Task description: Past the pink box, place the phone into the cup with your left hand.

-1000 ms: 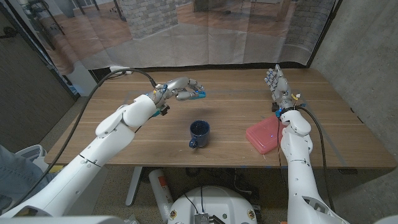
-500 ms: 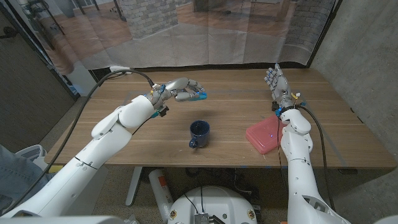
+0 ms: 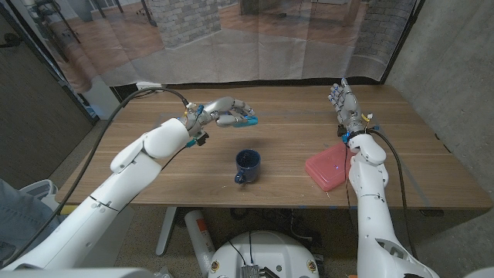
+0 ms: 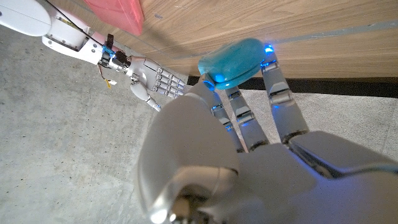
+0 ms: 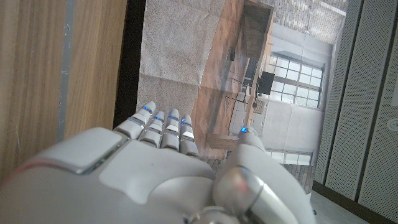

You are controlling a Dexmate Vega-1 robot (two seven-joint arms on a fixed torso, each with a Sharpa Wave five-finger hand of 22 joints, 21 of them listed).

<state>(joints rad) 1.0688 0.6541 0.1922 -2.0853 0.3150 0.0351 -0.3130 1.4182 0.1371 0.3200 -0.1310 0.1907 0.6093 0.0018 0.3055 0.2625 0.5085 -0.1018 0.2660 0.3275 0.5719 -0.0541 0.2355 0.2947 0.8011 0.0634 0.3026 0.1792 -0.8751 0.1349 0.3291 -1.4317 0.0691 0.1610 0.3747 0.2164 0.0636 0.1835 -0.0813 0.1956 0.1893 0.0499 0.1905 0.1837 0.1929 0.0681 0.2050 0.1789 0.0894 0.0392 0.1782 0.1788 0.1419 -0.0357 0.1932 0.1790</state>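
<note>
here the left hand (image 3: 224,113) pinches the turquoise phone (image 3: 247,119) above the surface (image 3: 285,123), beyond the blue cup (image 3: 247,164), ready to lower it in; right hand (image 3: 343,104) waits with fingers spread by the pink box (image 3: 328,167).

The head view looks down from above the near edge of the wooden table (image 3: 193,174), facing the curtain behind it, and takes in the whole top. The left wrist view sits very close behind the left hand (image 4: 249,155) and looks along its fingers across the table. Both views share the pink box (image 3: 329,168) and the right hand (image 3: 345,106). The right wrist view looks past the table edge to the room.
</note>
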